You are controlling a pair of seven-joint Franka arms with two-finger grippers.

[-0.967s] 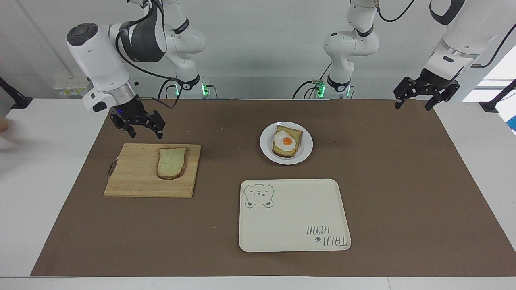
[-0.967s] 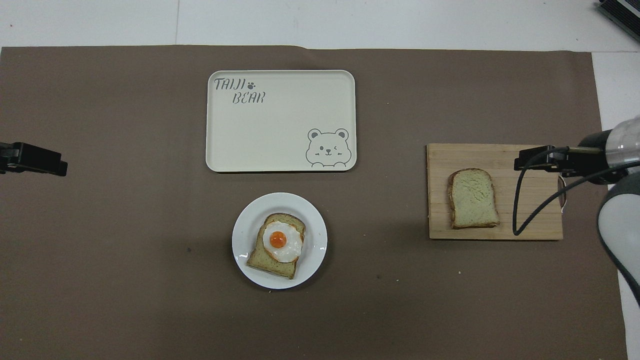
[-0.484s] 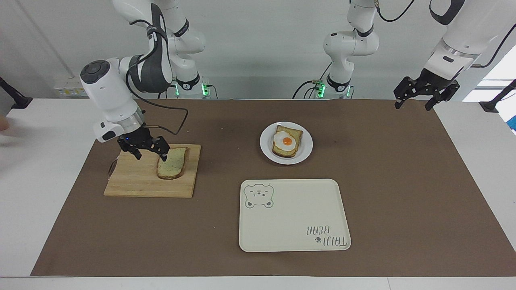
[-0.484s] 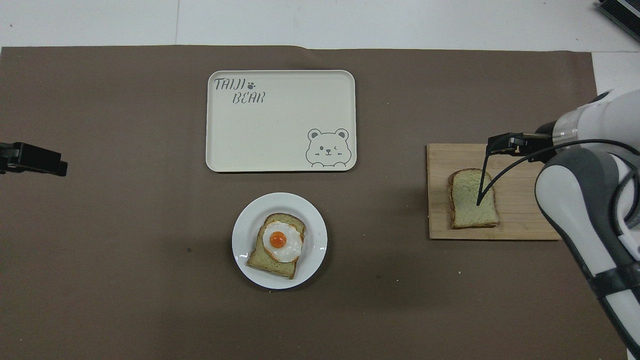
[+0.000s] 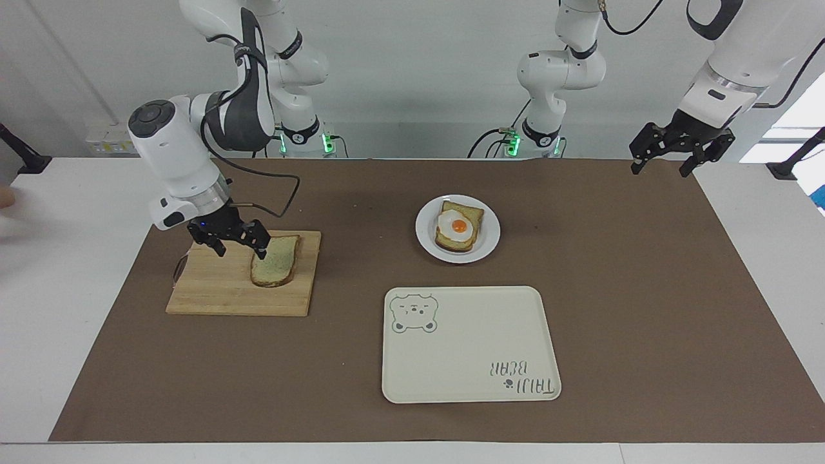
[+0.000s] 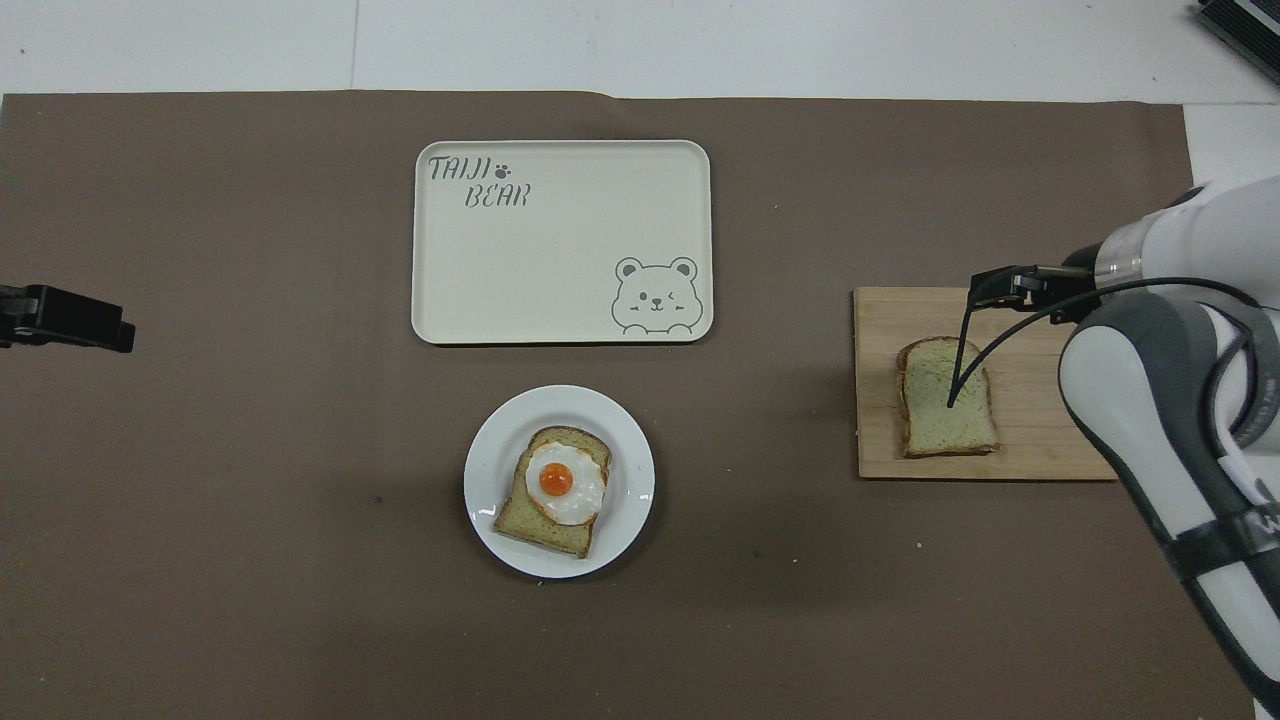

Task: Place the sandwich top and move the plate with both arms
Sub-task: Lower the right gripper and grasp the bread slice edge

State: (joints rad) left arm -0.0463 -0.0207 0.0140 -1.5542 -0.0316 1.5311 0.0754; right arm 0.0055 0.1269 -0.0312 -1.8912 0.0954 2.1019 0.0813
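Sandwich top [image 5: 276, 260]: one plain slice is seen, pale and green-speckled with a brown crust, rounded at the end farther from the robots; it is laid flat on the wooden cutting board [image 5: 219, 287], on the half toward the plate.
Plate [image 5: 488, 240]: one small round white plate is found near the table's middle, nearer to the robots than the tray; it is kept well apart from the board.
Egg toast [image 5: 458, 227]: one slice topped with a fried egg (white around an orange yolk) is carried on the plate.
Tray [image 5: 470, 345]: one cream rectangular tray is set farther from the robots than the plate, printed with a bear face and the words TAIJI BEAR.
Cutting board: one is counted, of pale slatted wood, at the right arm's end of the table.
Right gripper [image 5: 240, 248]: it is held well above the board; its fingers are spread apart and nothing is grasped; one fingertip is seen just at the slice's edge nearer the robots (in view only, not touching).
Left gripper [image 5: 660, 169]: it is raised over the left arm's end of the table, fingers spread and nothing held; this arm is seen waiting.
Count: two bread slices, one plate, one tray, one board, two arms.
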